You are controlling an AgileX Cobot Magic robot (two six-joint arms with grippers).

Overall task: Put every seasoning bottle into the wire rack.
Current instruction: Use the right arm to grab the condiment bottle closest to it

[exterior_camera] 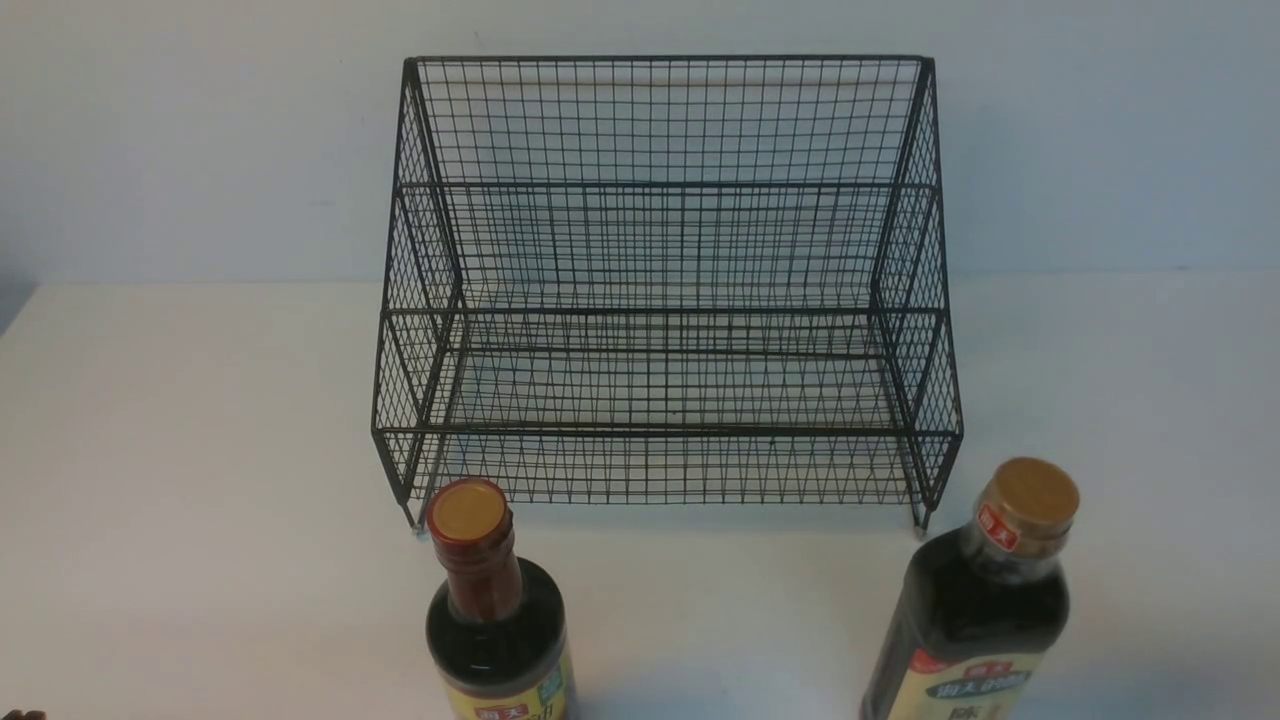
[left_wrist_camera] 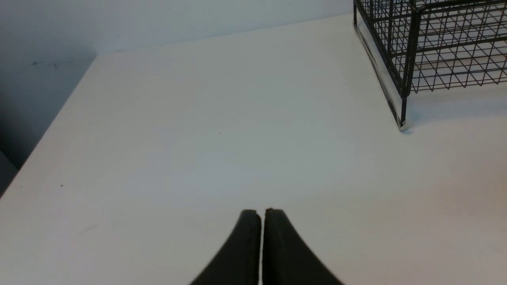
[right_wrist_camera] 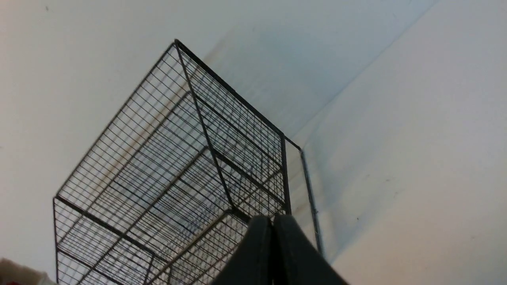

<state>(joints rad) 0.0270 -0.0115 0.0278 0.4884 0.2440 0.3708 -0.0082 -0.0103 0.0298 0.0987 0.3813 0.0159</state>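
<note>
The black wire rack (exterior_camera: 665,300) stands empty at the back middle of the white table; it also shows in the left wrist view (left_wrist_camera: 435,47) and the right wrist view (right_wrist_camera: 174,178). The bottle with the red-brown neck wrap and yellow label (exterior_camera: 495,610) stands upright in front of the rack's left corner. The broader bottle with the cream-and-green label (exterior_camera: 985,600) stands upright in front of the rack's right corner. Neither arm shows in the front view. My left gripper (left_wrist_camera: 261,212) is shut and empty over bare table, left of the rack. My right gripper (right_wrist_camera: 273,217) is shut and empty, near the rack's right side.
The white table (exterior_camera: 200,450) runs to a pale wall at the back. The table's left edge (left_wrist_camera: 47,130) drops off to a dark gap. A small dark object (exterior_camera: 22,714) shows at the front view's lower left corner.
</note>
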